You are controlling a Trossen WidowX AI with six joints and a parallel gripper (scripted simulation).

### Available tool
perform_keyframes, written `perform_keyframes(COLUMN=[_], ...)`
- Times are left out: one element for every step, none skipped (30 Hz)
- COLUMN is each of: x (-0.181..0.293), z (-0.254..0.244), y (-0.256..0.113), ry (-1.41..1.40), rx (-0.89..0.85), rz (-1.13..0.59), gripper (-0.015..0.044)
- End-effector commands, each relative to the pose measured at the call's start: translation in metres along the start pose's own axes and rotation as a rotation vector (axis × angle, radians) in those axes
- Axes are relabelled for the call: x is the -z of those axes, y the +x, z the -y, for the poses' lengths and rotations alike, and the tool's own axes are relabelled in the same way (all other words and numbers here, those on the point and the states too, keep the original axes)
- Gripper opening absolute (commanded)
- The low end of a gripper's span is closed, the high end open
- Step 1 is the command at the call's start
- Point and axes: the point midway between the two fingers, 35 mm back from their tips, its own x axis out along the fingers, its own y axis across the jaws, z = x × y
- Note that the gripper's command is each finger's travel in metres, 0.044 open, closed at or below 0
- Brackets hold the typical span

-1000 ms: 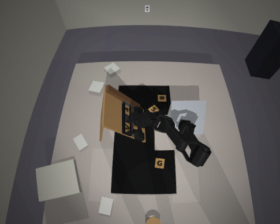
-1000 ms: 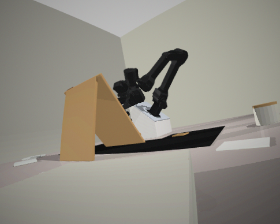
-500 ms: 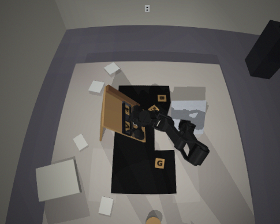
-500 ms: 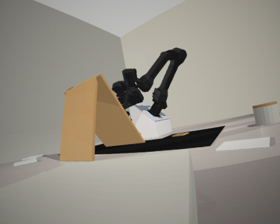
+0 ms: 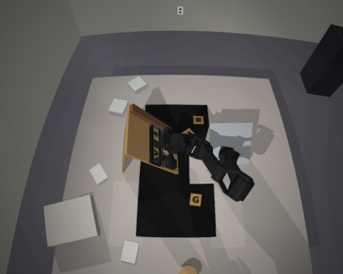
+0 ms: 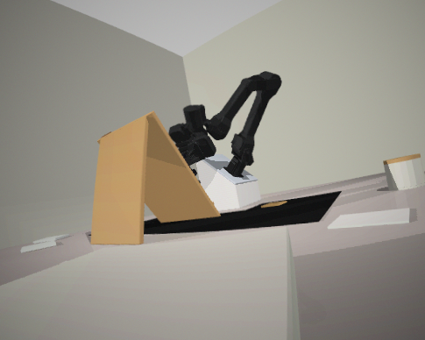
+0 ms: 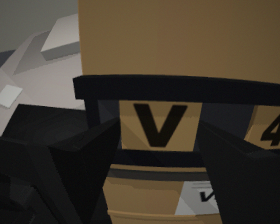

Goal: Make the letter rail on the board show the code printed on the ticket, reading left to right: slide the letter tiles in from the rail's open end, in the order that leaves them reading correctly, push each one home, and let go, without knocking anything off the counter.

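The tilted wooden board (image 5: 138,135) (image 6: 117,188) (image 7: 181,40) carries the dark letter rail (image 7: 181,87). My gripper (image 7: 158,125) is shut on the V tile (image 5: 155,152) (image 7: 161,132), which sits in the rail, with a narrow gap to the rail's left end in the wrist view. The 4 tile (image 5: 156,133) (image 7: 271,131) is in the rail to its right, across a wider gap. The ticket (image 7: 191,200) is below the rail, its code mostly hidden by a finger. The B tile (image 5: 198,120), a partly hidden tile (image 5: 189,130) and the G tile (image 5: 195,200) (image 6: 273,204) lie off the rail.
The black mat (image 5: 165,215) (image 6: 310,210) lies under the loose tiles. The arm stands on a pale pedestal (image 6: 244,197). A large pale box (image 5: 71,220), several small white blocks and a round container (image 6: 406,175) stand around on the counter.
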Motion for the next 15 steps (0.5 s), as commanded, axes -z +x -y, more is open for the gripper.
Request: perform_keyframes(x=[-0.0003,-0.0003,-0.0003,-0.0003,-0.0003,-0.0003,-0.0003,-0.0003,-0.0003,-0.0003,-0.0004,-0.0004,-0.0004,-0.0004,-0.0004], z=[0.0018,0.0023,0.0027,0.0032,0.0037,0.0041,0.0046,0.0050,0.0055,0.0060,0.0065,0.0069,0.0074,0.0079,0.0083], y=[0.0002,0.0002,0.0002,0.0002,0.0002,0.0002,0.0002,0.0002,0.0002,0.0002,0.0002,0.0002,0.0002,0.0002,0.0002], ry=[-0.005,-0.005,-0.005,-0.005,-0.005,-0.005,-0.005,-0.005,-0.005,-0.005,-0.005,-0.005,-0.005,-0.005,-0.005], rx=[-0.003,-0.003,-0.003,-0.003,-0.003,-0.003,-0.003,-0.003,-0.003,-0.003,-0.003,-0.003,-0.003,-0.003,-0.003], rz=[0.000,0.000,0.000,0.000,0.000,0.000,0.000,0.000,0.000,0.000,0.000,0.000,0.000,0.000,0.000], gripper=[0.0000,0.0000,0.0000,0.0000,0.0000,0.0000,0.0000,0.0000,0.0000,0.0000,0.0000,0.0000,0.0000,0.0000,0.0000])
